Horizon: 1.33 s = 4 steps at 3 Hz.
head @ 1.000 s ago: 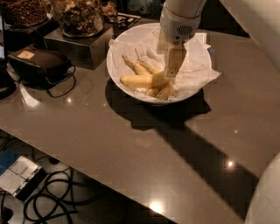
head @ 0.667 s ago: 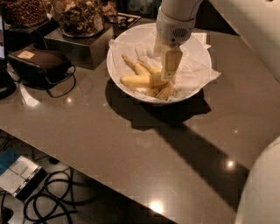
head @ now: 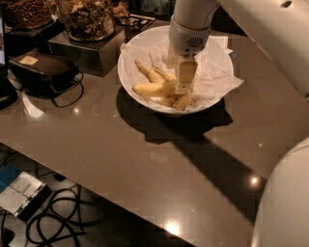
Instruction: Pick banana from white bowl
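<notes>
Hand (head: 182,89) hangs down from a white arm (head: 270,34) at the top, straight into the white bowl (head: 121,72). Its tan tip is just above the fruit pile, right at the right end of the banana (head: 148,89). The hand is part open, and does not have hold of anything.

The banana lies on its side, running roughly left to right across the lower middle of the bowl. It is pale yellow and resting on crumpled white paper (head: 212,72), and its right end is hidden by the tip of the hand.

Two shorter bananas (head: 155,75) sit just behind it, angled up to the left. Another short one (head: 185,101) lies just in front of the hand, near the front rim. The paper lines the bowl and sticks out over the rim on the right side.

The bowl sits toward the back of a glossy brown counter (head: 145,164), with a dark shadow in front of it. Just left of the bowl is a glass jar of nuts (head: 87,17) on a dark block (head: 91,48). A second jar (head: 26,12) is at far top left. A black pouch (head: 44,70) with a thin cord (head: 65,94) lies on the counter at left.

Below the counter edge, black cables (head: 53,224) and a flat blue-and-white item (head: 19,190) are on the floor. The white robot body (head: 285,202) fills the bottom right corner.
</notes>
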Each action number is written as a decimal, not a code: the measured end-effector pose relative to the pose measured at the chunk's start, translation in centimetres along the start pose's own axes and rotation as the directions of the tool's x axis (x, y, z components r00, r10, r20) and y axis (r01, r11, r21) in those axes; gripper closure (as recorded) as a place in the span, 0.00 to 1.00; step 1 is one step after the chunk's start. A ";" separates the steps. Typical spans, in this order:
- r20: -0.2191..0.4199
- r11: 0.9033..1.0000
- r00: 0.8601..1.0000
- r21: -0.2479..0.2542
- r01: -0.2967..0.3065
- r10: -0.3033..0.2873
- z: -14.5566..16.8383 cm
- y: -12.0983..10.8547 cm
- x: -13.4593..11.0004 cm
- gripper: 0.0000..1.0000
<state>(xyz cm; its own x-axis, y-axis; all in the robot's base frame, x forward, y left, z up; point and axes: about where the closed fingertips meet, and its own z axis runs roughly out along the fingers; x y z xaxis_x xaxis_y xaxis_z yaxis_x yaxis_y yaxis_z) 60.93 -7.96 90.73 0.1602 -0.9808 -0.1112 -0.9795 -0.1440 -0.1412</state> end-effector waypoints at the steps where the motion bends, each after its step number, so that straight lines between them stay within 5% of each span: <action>1: 0.001 1.000 1.000 -0.011 0.003 -0.003 0.6 -0.1 0.0 0.44; 4: -0.008 0.999 1.000 -0.049 0.013 -0.014 2.5 0.0 0.2 0.44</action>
<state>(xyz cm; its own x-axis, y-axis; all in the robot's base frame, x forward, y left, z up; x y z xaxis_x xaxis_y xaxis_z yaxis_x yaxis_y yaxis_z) 61.22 -7.84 88.29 0.1726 -0.9798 -0.1011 -0.9821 -0.1633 -0.0938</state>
